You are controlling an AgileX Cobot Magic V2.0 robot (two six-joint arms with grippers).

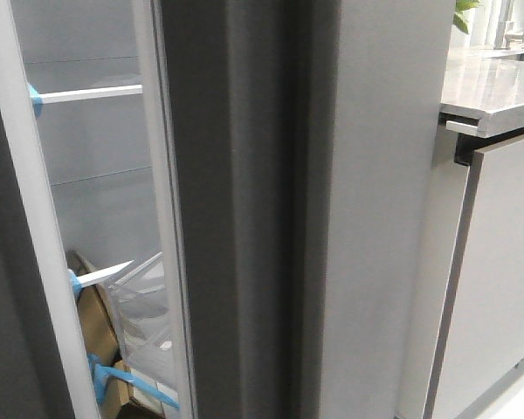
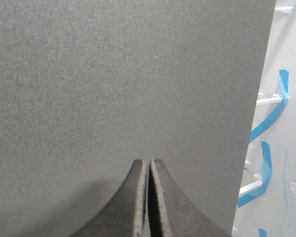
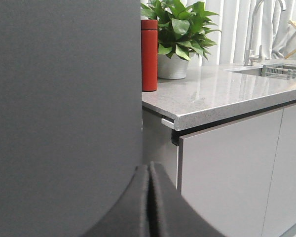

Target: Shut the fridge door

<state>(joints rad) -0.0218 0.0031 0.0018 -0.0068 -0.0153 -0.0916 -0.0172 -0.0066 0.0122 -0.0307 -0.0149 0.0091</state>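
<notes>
Door not shut yet — the fridge door (image 1: pixel 244 209) stands ajar at centre, its grooved edge toward us, shelves (image 1: pixel 92 92) showing at nine o'clock. Left gripper (image 2: pixel 148 168), fingers pressed together and empty, faces its matte face; right gripper (image 3: pixel 149 170) likewise closed. Next, I'd judge — a steady push inward.

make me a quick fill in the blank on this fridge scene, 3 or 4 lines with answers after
1. The fridge door is not yet shut: a gap beside it shows shelves held with strips of ____ tape.
2. On the countertop, the tall bottle beside the potted plant is ____.
3. The left gripper has its jaws ____, pointed at the dark grey panel.
4. The right gripper has its jaws ____ as well.

Answers: blue; red; shut; shut
</notes>
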